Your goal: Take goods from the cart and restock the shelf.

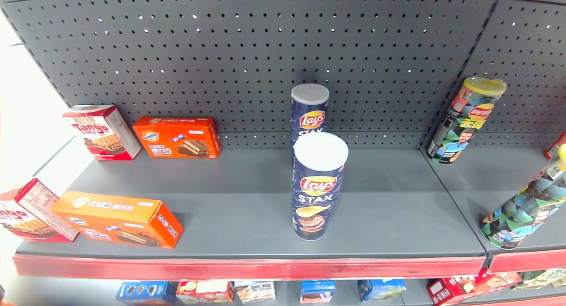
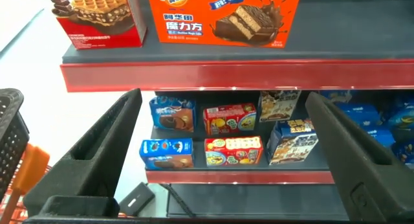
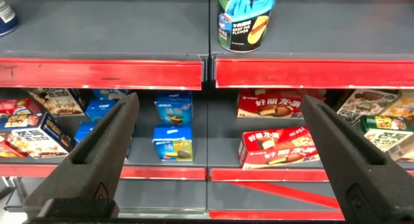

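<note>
Two blue cans (image 1: 317, 186) stand upright in the middle of the shelf (image 1: 247, 266), one behind the other. The left pincer (image 2: 223, 98) is spread wide and holds nothing. Ahead of it and higher, an orange box (image 2: 223, 17) and a wafer box (image 2: 97, 20) stand at the shelf's front edge. Small boxes (image 2: 229, 133) line the lower tier (image 2: 239, 177) straight beyond its fingers (image 2: 97, 159). A black basket (image 2: 10, 140) sits off to its side. The right pincer (image 3: 220, 100) is likewise wide open and empty, facing a green can (image 3: 246, 20) that stands upright ahead and higher.
</note>
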You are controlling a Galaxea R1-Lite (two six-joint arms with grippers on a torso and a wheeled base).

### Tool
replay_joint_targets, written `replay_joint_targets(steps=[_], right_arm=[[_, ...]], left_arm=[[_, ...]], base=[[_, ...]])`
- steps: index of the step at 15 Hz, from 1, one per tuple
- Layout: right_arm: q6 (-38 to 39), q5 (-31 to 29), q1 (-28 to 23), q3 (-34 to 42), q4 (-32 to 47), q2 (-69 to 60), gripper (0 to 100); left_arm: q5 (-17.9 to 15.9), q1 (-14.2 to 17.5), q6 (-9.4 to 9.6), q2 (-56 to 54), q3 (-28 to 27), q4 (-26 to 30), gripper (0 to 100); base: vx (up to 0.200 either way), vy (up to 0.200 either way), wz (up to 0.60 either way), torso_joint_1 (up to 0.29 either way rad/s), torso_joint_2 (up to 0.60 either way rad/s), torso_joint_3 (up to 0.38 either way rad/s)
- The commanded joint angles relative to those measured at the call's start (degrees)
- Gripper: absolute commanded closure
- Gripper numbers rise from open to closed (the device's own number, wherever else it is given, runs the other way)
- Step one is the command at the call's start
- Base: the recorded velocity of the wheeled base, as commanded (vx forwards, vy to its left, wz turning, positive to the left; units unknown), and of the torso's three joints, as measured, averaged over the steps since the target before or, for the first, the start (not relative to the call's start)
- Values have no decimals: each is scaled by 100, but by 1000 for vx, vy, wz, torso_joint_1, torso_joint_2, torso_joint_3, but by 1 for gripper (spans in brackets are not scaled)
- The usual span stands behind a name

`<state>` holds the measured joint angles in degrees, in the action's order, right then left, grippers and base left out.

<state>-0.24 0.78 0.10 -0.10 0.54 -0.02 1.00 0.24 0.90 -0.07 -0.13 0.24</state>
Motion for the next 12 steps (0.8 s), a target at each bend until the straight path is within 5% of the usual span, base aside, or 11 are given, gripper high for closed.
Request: replay_joint_targets(steps=[1,12], right_arm=[[-2,1,-1,1,8,2,0],[-2,10,-10,-8,8,2,0]], left_arm=[[23,2,-20,7,5,-7,0],[41,-7,-64,7,5,-33,0]], base=[[0,0,0,0,0,0],[0,0,0,0,0,0]])
